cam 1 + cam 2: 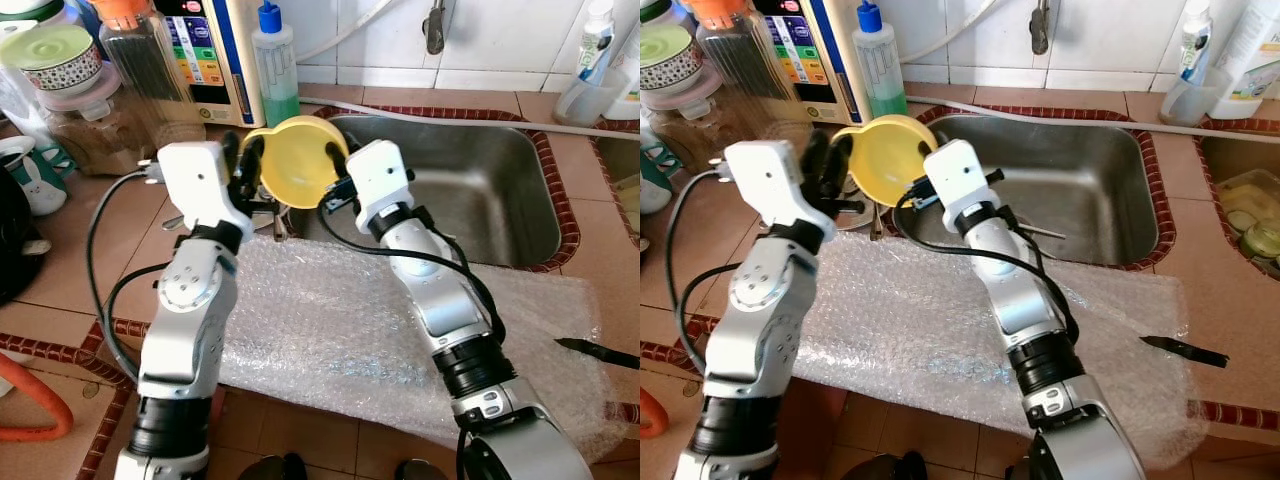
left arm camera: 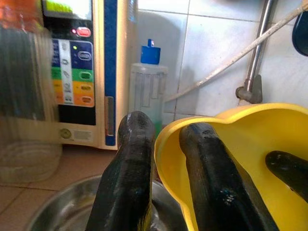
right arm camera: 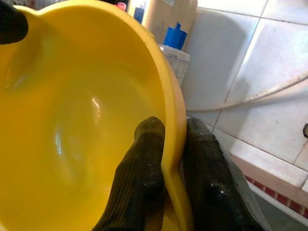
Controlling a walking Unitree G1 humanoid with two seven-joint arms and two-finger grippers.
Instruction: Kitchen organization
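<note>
A yellow plastic bowl (image 1: 297, 158) hangs tilted over the near left corner of the steel sink (image 1: 480, 190). Only my right gripper pinches its rim. My left gripper (image 1: 248, 165) is open around the bowl's left edge, one finger inside and one outside, as the left wrist view shows at the yellow bowl (image 2: 250, 144). My right gripper (image 1: 338, 172) is shut on the bowl's right edge; in the right wrist view the rim of the yellow bowl (image 3: 86, 120) sits between its two black fingertips (image 3: 149, 144).
Bubble wrap (image 1: 330, 330) covers the counter in front of me. A black knife (image 1: 598, 351) lies at its right end. Behind stand a green-liquid bottle (image 1: 275, 65), a water purifier (image 1: 205, 50) and jars (image 1: 140, 70). A faucet (image 1: 434, 25) hangs over the sink.
</note>
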